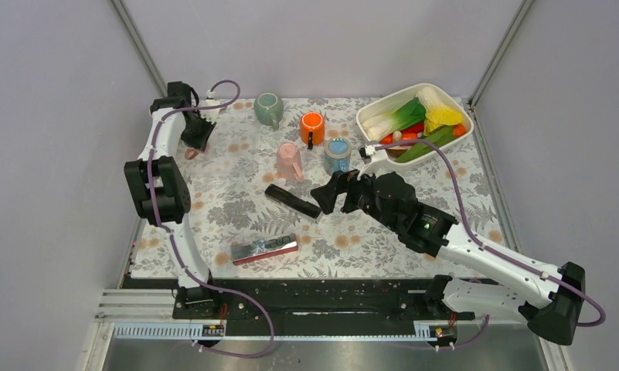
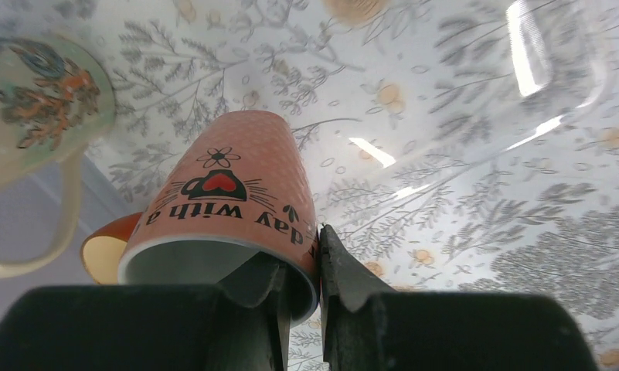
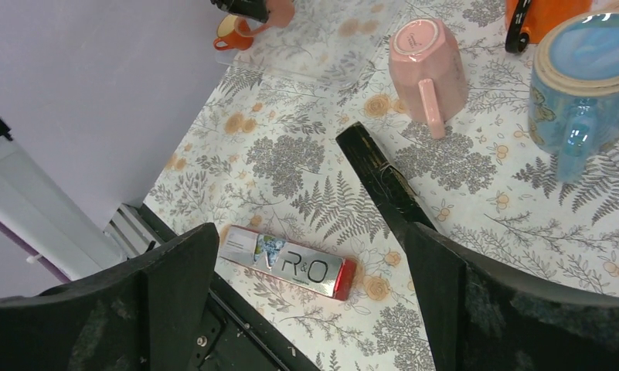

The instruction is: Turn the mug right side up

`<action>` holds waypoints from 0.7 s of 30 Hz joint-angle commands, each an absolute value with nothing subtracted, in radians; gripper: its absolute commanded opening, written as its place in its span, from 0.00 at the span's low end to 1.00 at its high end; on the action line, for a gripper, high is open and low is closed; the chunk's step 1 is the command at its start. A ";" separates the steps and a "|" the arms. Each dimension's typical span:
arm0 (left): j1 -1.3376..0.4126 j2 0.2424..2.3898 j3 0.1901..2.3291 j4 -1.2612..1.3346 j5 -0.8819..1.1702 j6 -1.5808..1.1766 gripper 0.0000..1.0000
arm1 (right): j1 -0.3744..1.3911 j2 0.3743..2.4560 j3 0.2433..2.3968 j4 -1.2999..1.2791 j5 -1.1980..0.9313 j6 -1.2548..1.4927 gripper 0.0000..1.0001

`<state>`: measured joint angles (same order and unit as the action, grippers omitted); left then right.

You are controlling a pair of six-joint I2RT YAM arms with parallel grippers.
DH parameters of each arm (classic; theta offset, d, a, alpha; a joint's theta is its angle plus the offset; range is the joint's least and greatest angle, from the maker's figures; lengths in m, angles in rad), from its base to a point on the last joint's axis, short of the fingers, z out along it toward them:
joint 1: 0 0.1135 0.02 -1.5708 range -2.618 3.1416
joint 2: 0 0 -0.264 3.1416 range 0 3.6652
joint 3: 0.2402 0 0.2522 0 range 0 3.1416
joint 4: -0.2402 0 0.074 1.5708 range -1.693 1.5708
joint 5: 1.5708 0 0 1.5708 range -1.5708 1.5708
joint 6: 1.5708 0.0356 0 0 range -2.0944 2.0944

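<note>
Pinching tilted mug's (image 2: 229, 193) rim with left gripper (image 2: 311, 259); hovering over mat (image 3: 290, 158) with right gripper (image 3: 310, 263) spread, empty.

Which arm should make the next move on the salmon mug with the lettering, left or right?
Left, most likely. The left hand is shut on the salmon mug at its rim, one finger inside and one outside. The right hand is open and far from it.

Salmon mug (image 2: 236, 193) smooth glazed ceramic; tablecloth (image 2: 460, 255) glossy printed vinyl; toothpaste carton (image 3: 287, 263) shiny metallic card.
</note>
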<state>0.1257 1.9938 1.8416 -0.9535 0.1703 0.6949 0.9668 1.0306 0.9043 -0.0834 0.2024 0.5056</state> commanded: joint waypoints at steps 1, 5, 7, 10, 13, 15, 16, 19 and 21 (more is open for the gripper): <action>0.179 2.080 1.971 -0.961 0.126 0.752 0.00 | 0.973 0.981 0.894 -0.103 0.252 0.452 0.99; 0.223 2.189 2.066 -1.020 0.134 0.744 0.00 | 0.973 0.966 0.892 -0.124 0.258 0.443 0.99; 0.231 2.198 2.049 -1.009 0.136 0.753 0.00 | 0.973 0.962 0.891 -0.128 0.259 0.439 0.99; 0.238 2.210 2.030 -0.988 0.127 0.764 0.00 | 0.974 0.959 0.889 -0.130 0.264 0.430 0.99; 0.249 2.232 2.043 -0.988 0.114 0.771 0.00 | 0.974 0.957 0.890 -0.130 0.262 0.431 0.99; 0.258 2.242 2.053 -1.003 0.113 0.775 0.00 | 0.974 0.957 0.890 -0.132 0.257 0.431 0.99; 0.261 2.244 2.060 -1.015 0.116 0.779 0.00 | 0.974 0.955 0.890 -0.134 0.256 0.430 0.99; 0.276 2.243 2.064 -1.045 0.118 0.795 0.00 | 0.974 0.956 0.892 -0.150 0.260 0.425 0.99; 0.284 2.242 2.060 -1.062 0.112 0.812 0.00 | 0.974 0.960 0.890 -0.155 0.264 0.423 0.99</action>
